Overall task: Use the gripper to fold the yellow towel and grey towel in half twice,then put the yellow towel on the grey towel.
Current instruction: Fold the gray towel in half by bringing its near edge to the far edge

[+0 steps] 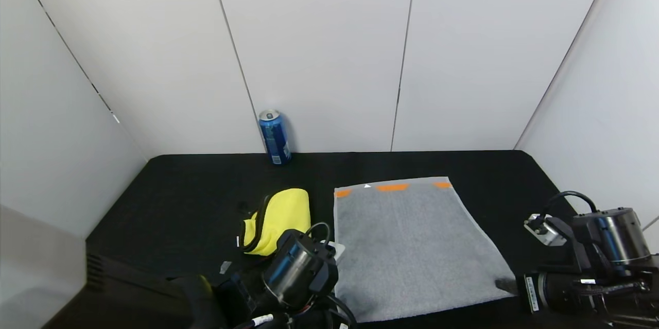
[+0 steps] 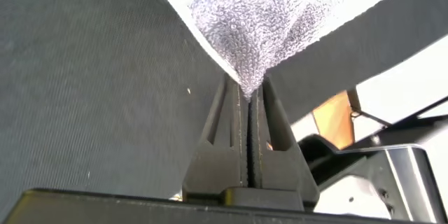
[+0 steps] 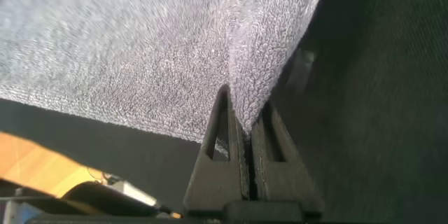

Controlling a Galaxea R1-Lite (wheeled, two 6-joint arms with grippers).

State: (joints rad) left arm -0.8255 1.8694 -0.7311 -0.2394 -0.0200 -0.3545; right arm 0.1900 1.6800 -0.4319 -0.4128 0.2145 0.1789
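Observation:
The grey towel lies spread on the black table with its near edge held up, its orange marks along the far edge. My left gripper is shut on the towel's near left corner. My right gripper is shut on the towel's near right corner. In the head view the left arm sits at the towel's near left and the right arm at its near right. The yellow towel lies crumpled to the left of the grey towel, just beyond the left arm.
A blue drink can stands at the back of the table against the white wall. White walls close in the table at the back and both sides. Bare black table lies to the left and behind the towels.

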